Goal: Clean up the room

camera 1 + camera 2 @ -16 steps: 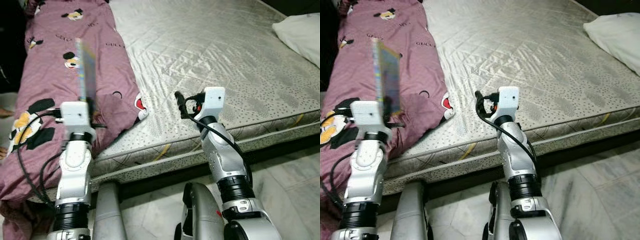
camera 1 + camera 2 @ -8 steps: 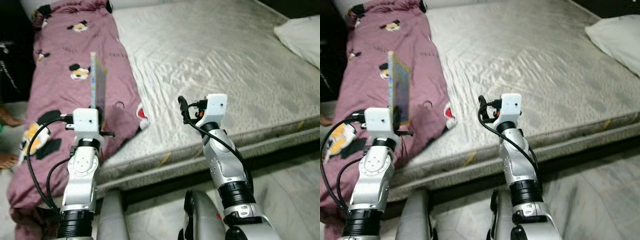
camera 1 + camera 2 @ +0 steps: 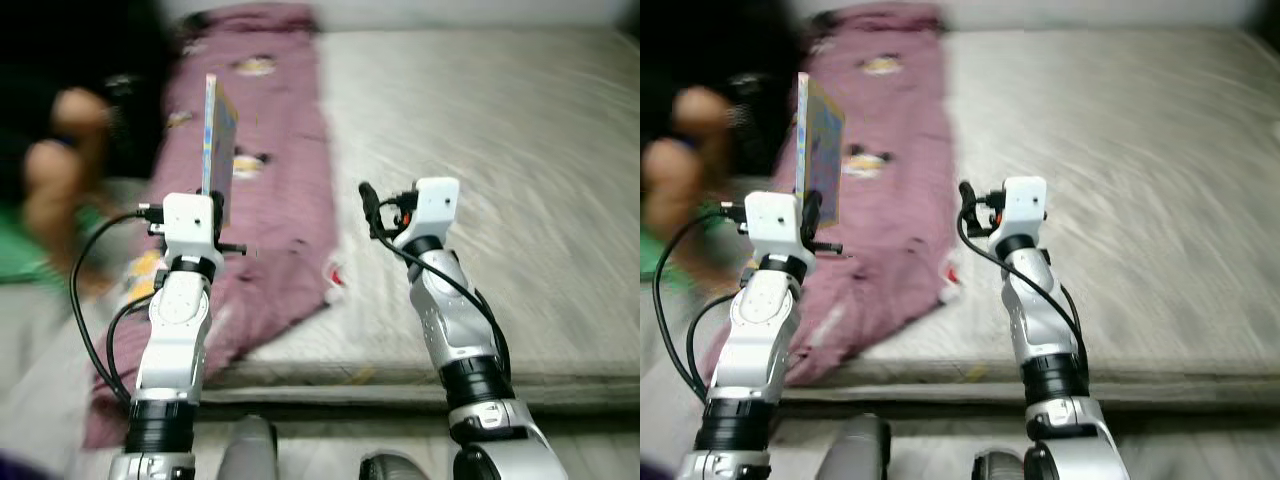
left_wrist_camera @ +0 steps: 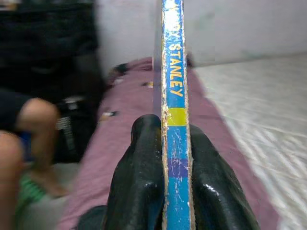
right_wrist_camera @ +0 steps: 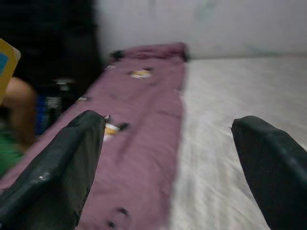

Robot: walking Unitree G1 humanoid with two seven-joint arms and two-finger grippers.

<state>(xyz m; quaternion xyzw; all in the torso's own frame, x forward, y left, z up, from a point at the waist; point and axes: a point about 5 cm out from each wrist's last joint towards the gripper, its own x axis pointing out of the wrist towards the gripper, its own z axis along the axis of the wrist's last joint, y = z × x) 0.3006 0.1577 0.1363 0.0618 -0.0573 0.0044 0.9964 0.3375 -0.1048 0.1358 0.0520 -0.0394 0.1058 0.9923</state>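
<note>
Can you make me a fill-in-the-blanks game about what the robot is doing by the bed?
1. The left gripper is shut on a thin ____.
2. The right gripper has fingers that are ____ and hold nothing.
3. The blanket on the mattress is coloured ____.
4. The book is held standing ____ on its edge.

Missing words: book; open; purple; upright

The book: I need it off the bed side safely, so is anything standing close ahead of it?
Yes: a person sits blurred ahead to the left gripper's left, near the upright book. The purple blanket lies below.
</note>
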